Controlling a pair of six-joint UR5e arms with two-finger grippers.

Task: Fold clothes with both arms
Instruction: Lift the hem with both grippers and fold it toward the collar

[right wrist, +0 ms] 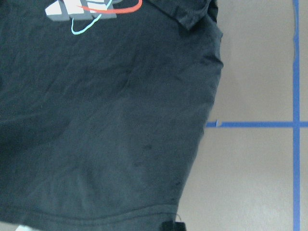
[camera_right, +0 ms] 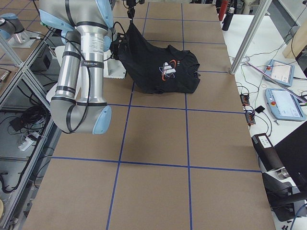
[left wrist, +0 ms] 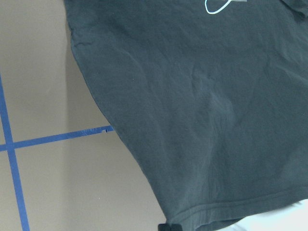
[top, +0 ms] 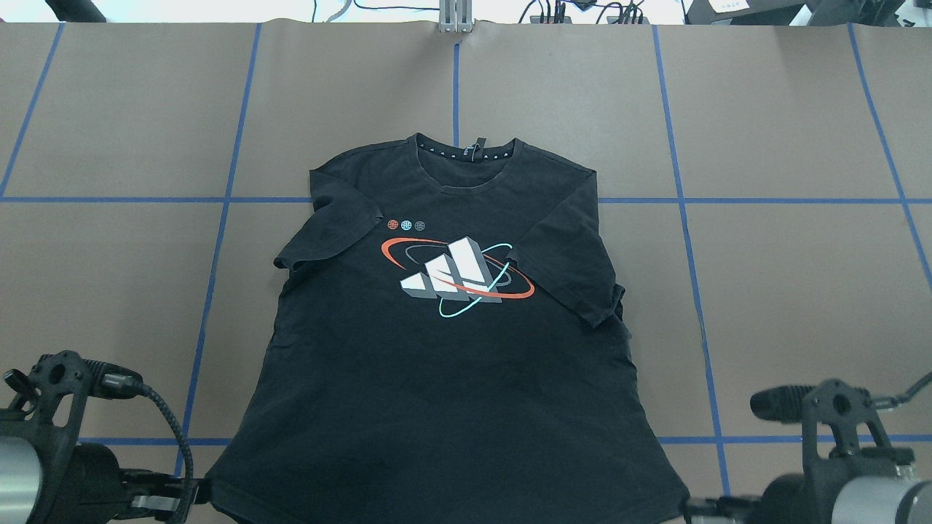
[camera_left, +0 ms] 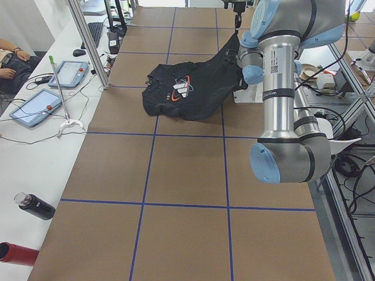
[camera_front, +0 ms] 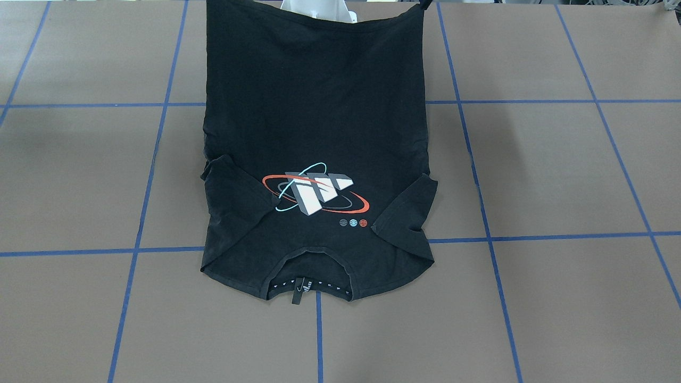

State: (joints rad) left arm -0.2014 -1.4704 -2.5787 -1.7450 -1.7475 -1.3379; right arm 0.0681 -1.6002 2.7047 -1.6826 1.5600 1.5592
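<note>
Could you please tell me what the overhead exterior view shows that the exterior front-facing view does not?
Only the overhead view clearly shows the left claw and the right claw, each at a hem corner of the T-shirt on the robot's side. Only the front-facing view shows the white pedestal, peeking over the sagging middle of that hem. Both show the black shirt with its logo facing up and sleeves folded inward, on the brown table with blue tape lines.

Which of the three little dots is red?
On the T-shirt, the end dot nearest a sleeve; the middle dot is teal, the far one grey.
</note>
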